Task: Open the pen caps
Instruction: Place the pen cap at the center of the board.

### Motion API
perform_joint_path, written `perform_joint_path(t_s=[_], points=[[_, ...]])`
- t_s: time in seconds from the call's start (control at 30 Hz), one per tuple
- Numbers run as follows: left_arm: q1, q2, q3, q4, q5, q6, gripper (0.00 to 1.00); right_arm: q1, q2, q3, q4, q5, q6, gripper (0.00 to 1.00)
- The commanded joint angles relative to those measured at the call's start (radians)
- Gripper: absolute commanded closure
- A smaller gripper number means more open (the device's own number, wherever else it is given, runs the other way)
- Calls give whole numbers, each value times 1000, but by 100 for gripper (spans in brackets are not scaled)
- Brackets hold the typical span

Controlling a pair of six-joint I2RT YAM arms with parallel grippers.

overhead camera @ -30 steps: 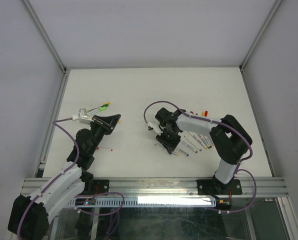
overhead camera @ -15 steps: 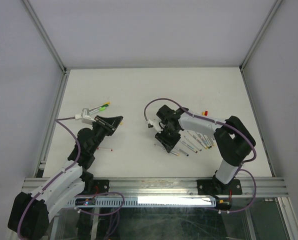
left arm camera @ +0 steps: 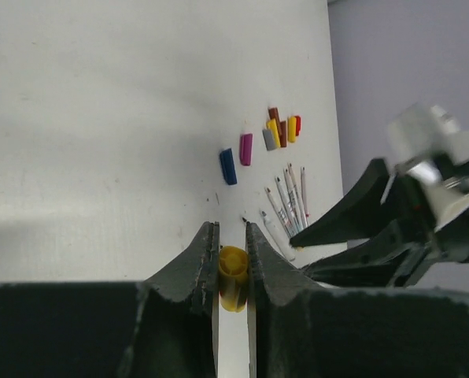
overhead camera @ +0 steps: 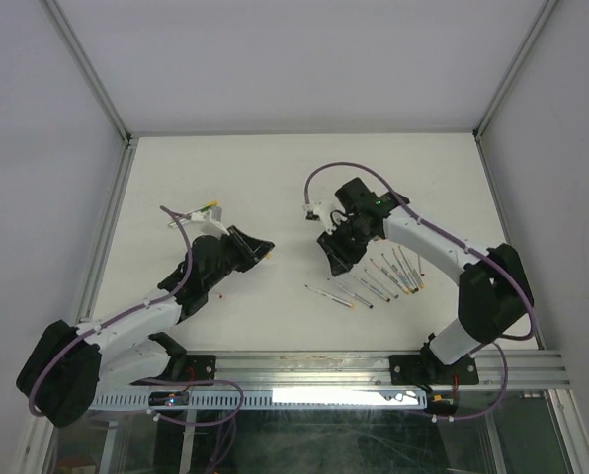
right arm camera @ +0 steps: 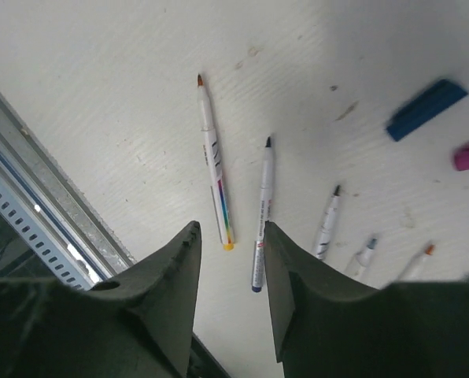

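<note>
Our left jaws pinch a yellow pen cap (left arm camera: 233, 287); our right jaws gape empty above pens (right arm camera: 216, 181) with unreadable print.

We record a white tabletop (overhead camera: 275, 178), matt, with faint scuffs and small dark specks visible in the wrist views. Plain pale grey panels (overhead camera: 294, 59) enclose it on the left, far and right sides. Two aluminium posts (overhead camera: 87, 69) rise from the far corners. An aluminium rail (overhead camera: 304, 367) runs along the near edge; beneath it a light strip (overhead camera: 344, 395) glows white. Lighting is even, shadows soft.
</note>
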Motion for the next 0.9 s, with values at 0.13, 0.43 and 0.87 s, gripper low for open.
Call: perform_joint_path(t_s=[0.13, 0.43, 0.87], points=[[-184, 323, 283, -169, -150, 140, 100, -167, -247, 149, 232, -134, -6, 41], [-258, 613, 496, -258, -167, 214, 100, -321, -185, 25, 295, -479, 51, 13], [-308, 905, 818, -473, -235, 301, 92, -369, -246, -49, 357, -561, 59, 14]])
